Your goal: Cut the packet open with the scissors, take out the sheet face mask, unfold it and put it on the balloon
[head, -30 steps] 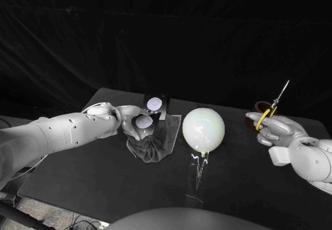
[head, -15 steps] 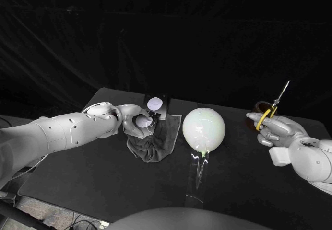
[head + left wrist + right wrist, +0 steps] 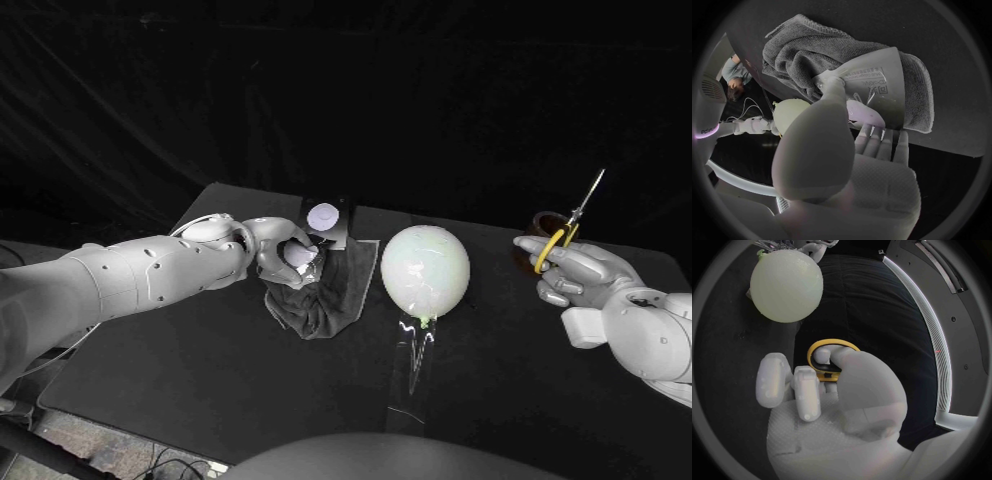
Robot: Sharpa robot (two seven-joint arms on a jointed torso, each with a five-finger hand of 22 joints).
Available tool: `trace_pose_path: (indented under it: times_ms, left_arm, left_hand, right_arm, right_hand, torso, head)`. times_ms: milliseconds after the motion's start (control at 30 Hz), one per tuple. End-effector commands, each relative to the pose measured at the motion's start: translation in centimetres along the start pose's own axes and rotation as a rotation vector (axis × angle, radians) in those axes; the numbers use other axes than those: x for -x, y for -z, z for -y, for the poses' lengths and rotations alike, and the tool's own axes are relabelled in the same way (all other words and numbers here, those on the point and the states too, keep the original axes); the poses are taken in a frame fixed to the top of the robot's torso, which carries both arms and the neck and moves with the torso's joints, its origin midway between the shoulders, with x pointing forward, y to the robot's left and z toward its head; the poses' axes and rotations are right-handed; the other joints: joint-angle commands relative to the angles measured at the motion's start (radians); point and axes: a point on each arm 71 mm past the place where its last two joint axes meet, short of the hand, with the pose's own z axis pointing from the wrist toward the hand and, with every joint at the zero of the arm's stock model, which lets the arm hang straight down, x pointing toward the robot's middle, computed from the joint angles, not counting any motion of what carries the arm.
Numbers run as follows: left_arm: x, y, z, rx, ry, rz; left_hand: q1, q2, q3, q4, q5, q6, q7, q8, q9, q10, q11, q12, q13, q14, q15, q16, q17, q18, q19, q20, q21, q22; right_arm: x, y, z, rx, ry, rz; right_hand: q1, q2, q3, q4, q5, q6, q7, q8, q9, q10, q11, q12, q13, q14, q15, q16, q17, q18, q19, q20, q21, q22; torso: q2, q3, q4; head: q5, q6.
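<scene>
Left hand (image 3: 274, 255) has curled slightly tighter round the packet (image 3: 326, 215) since the earlier frame; right hand (image 3: 584, 275), scissors (image 3: 577, 220) and balloon (image 3: 424, 270) are unchanged. The left hand's thumb and fingers are still well apart on opposite sides of the packet, so it reads as a grasp still closing. The packet still lies on the grey cloth (image 3: 317, 300), just left of the balloon, which stands mid table (image 3: 188, 350). The right hand's fingers are closed through the yellow handles, blades up, well apart from the packet. Whether the blades are parted I cannot tell.

Step in hand, as I judge it: grasp the packet from the cloth for the cut. To do it well:
- Keep the pinch low, leaving the top strip free.
- Hold the packet steady and upright.
- Once it is gripped, bring the scissors across clear of the balloon.
- Cut near the seal, above the mask inside.
</scene>
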Motion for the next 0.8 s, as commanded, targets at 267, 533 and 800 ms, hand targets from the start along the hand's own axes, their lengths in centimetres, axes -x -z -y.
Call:
trace_pose_path:
  times_ms: [267,533,800]
  left_arm:
    - [-2.2,0.6,-0.1,-0.027,-0.005,-0.057]
    - [-1.6,0.9,0.1,-0.081,0.031,0.015]
    - [-0.9,1.6,0.1,-0.106,0.082,0.046]
  left_hand:
    - [0.227,0.224,0.105,-0.056,-0.001,0.155,0.032,0.115,0.101,0.107,0.009,0.010,0.008,0.063,0.010,0.019,0.015,0.012,0.027,0.005,0.016,0.005]
    - [0.234,0.271,0.177,-0.049,-0.001,0.186,0.040,0.121,0.099,0.134,0.021,0.000,0.006,0.082,0.023,0.020,0.017,0.009,0.036,0.013,0.021,0.006]
    - [0.205,0.261,0.266,-0.037,-0.001,0.193,0.050,0.118,0.095,0.113,0.031,-0.010,0.003,0.072,0.034,0.008,0.012,0.007,0.027,0.021,0.018,0.002]
  right_arm:
    - [-0.2,0.0,-0.1,0.016,0.008,-0.023]
    - [-0.2,0.0,-0.1,0.016,0.009,-0.024]
    - [-0.2,0.0,-0.1,0.016,0.010,-0.025]
  right_hand:
    - [-0.009,0.000,0.005,-0.003,0.006,0.041,0.038,0.003,0.002,0.394,-0.011,0.463,0.186,0.085,-0.007,0.005,0.182,0.009,0.007,-0.001,0.004,0.033]
    - [-0.009,0.000,0.005,-0.003,0.006,0.041,0.038,0.003,0.002,0.394,-0.011,0.463,0.186,0.085,-0.007,0.005,0.182,0.009,0.007,-0.001,0.004,0.033]
    - [-0.009,0.000,0.005,-0.003,0.006,0.041,0.038,0.003,0.002,0.394,-0.011,0.463,0.186,0.085,-0.007,0.005,0.182,0.009,0.007,-0.001,0.004,0.033]
  torso:
    - [0.000,0.0000,0.0005]
    - [0.001,-0.0007,0.0013]
    - [0.000,-0.0001,0.0008]
  head:
    - [-0.003,0.005]
    - [-0.004,0.007]
    - [-0.007,0.017]
